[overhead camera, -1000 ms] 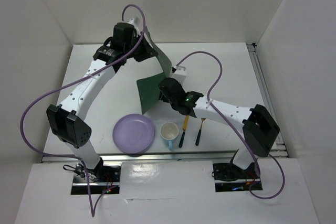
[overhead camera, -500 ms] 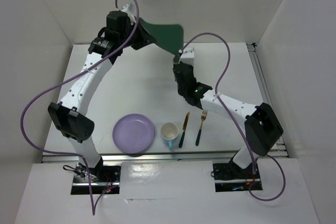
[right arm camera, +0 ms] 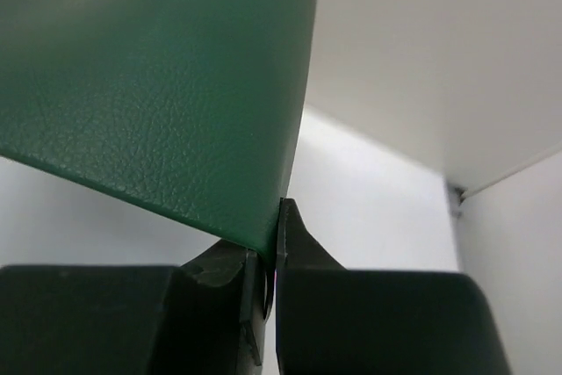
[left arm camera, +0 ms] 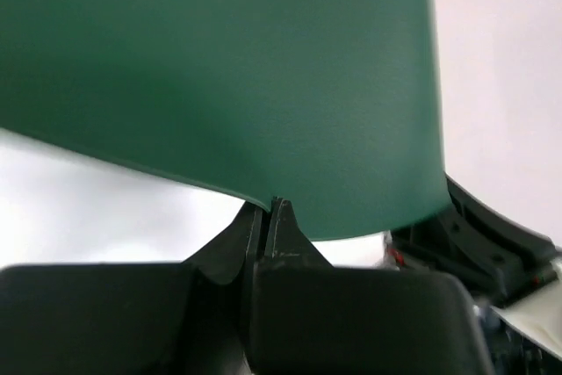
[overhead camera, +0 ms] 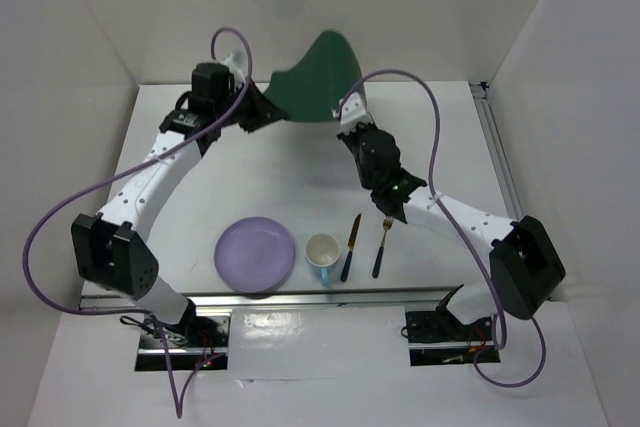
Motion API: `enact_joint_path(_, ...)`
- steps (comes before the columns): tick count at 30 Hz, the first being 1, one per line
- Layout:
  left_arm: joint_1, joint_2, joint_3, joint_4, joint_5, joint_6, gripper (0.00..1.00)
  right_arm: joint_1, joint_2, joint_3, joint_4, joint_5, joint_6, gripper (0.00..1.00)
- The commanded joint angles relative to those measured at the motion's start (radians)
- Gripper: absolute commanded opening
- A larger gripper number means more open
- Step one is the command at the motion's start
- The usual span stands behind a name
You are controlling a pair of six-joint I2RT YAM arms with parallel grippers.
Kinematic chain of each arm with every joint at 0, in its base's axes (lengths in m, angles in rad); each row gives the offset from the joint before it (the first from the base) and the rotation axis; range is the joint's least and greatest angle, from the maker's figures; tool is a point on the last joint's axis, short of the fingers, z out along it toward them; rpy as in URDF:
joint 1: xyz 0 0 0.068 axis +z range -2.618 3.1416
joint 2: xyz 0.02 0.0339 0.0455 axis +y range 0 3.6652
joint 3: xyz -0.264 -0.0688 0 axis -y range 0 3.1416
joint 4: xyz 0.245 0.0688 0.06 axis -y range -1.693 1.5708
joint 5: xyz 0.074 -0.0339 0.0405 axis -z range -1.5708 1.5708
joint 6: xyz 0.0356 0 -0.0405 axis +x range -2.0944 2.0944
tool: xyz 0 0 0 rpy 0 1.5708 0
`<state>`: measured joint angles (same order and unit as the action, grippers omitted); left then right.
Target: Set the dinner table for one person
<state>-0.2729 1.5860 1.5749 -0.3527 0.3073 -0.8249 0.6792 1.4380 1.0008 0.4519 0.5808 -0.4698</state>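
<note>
The dark green placemat hangs in the air over the far side of the white dinner table, arched between both arms. My left gripper is shut on the mat's left edge; in the left wrist view its jaws pinch the placemat at its lower rim. My right gripper is shut on the mat's right lower corner; in the right wrist view the jaws clamp the placemat at that corner.
Along the near edge lie a purple plate, a white cup with a blue handle, a black-handled knife and a black-handled fork. White walls close the table in at the back and on both sides.
The right gripper has closed on the placemat. The right arm has carried its side from mid-table up and toward the back wall, where the mat now spreads between both arms.
</note>
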Motion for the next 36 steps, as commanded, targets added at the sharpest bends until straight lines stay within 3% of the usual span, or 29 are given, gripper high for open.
enact_joint_path(1, 0.021, -0.075, -0.203, 0.101, -0.016, 0.007, 0.0, -0.009, -0.079, -0.131, -0.097, 0.005, 0.092, 0.0)
enact_joint_path(3, 0.021, -0.099, -0.348, 0.158, -0.016, -0.019, 0.0, 0.0, -0.064, -0.177, -0.139, 0.021, 0.144, 0.0)
enact_joint_path(6, 0.021, -0.1, -0.42, 0.173, -0.055, -0.019, 0.0, 0.0, -0.012, -0.191, -0.185, 0.021, 0.181, 0.0)
enact_joint_path(15, 0.021, -0.089, -0.464, 0.118, -0.157, -0.019, 0.0, 0.0, 0.111, -0.145, -0.294, 0.04, 0.253, 0.0)
enact_joint_path(18, 0.032, -0.048, -0.412, 0.087, -0.198, -0.031, 0.0, 0.0, 0.15, -0.108, -0.355, 0.04, 0.272, 0.12)
enact_joint_path(21, 0.041, 0.051, -0.325, 0.034, -0.218, -0.045, 0.0, 0.0, 0.188, -0.061, -0.39, 0.031, 0.272, 0.51)
enact_joint_path(24, 0.041, 0.135, -0.262, -0.005, -0.208, -0.063, 0.0, -0.024, 0.228, -0.007, -0.458, 0.013, 0.306, 0.75)
enact_joint_path(28, 0.041, 0.17, -0.253, -0.028, -0.198, -0.088, 0.0, -0.033, 0.24, 0.021, -0.544, 0.01, 0.324, 0.9)
enact_joint_path(30, 0.041, 0.17, -0.24, -0.058, -0.212, -0.103, 0.0, -0.033, 0.249, 0.064, -0.643, 0.06, 0.365, 0.92)
enact_joint_path(32, 0.041, 0.17, -0.231, -0.123, -0.241, -0.112, 0.07, -0.033, 0.218, 0.074, -0.714, 0.06, 0.404, 0.93)
enact_joint_path(36, 0.041, 0.155, -0.26, -0.135, -0.241, -0.122, 0.47, -0.033, 0.128, 0.064, -0.772, -0.05, 0.428, 0.93)
